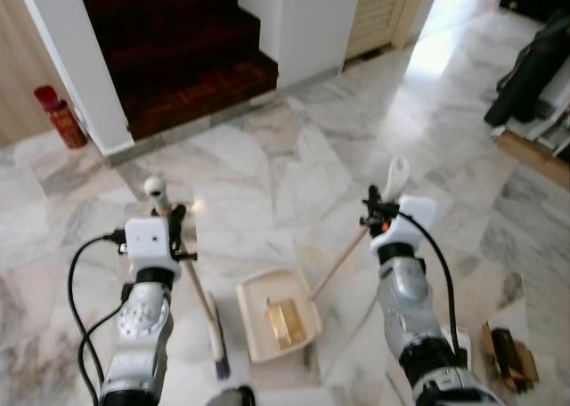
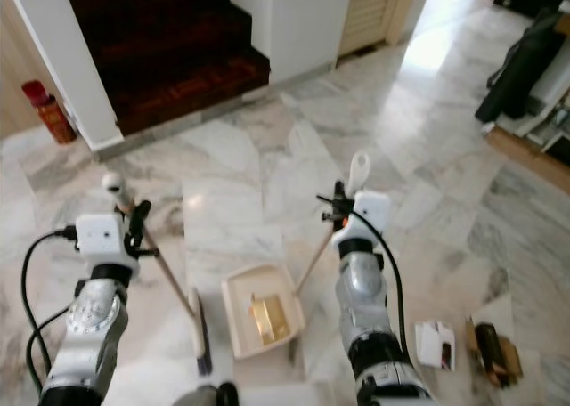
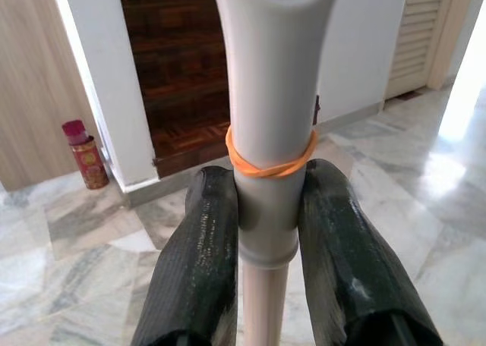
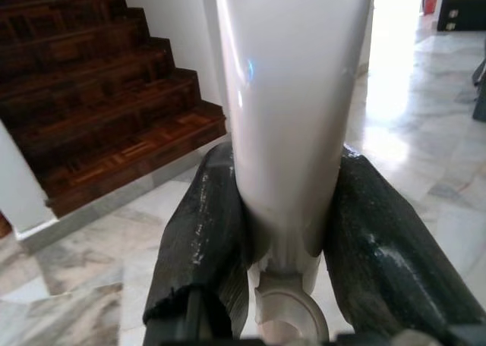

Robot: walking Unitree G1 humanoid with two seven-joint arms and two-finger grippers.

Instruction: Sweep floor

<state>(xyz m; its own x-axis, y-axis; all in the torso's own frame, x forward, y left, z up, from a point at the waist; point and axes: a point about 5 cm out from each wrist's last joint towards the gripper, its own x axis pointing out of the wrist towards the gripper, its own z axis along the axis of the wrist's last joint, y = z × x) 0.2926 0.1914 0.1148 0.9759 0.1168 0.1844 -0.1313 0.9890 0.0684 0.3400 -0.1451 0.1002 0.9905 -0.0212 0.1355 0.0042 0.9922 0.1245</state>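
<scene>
2 pincers clamped: left pincer (image 3: pixel 267 232) on broom (image 1: pixel 191 281), right pincer (image 4: pixel 285 232) on dustpan (image 1: pixel 276 317) handle. Gold wrapper (image 1: pixel 285 324) inside dustpan; litter (image 1: pixel 509 354) right of dustpan; stairs (image 1: pixel 178 50) beyond.

Bright daylight enters from the doorway at about 1 o'clock and lays a white, blown-out glare patch on the glossy grey-veined marble floor (image 1: pixel 294 183), while the dark red-brown wooden staircase (image 1: pixel 178 50) at 11 o'clock sits in deep shade. The head views are slightly blurred with soft, short shadows. In the wrist views the close pale plastic handle (image 4: pixel 292 111) is blurred and washed out.
</scene>
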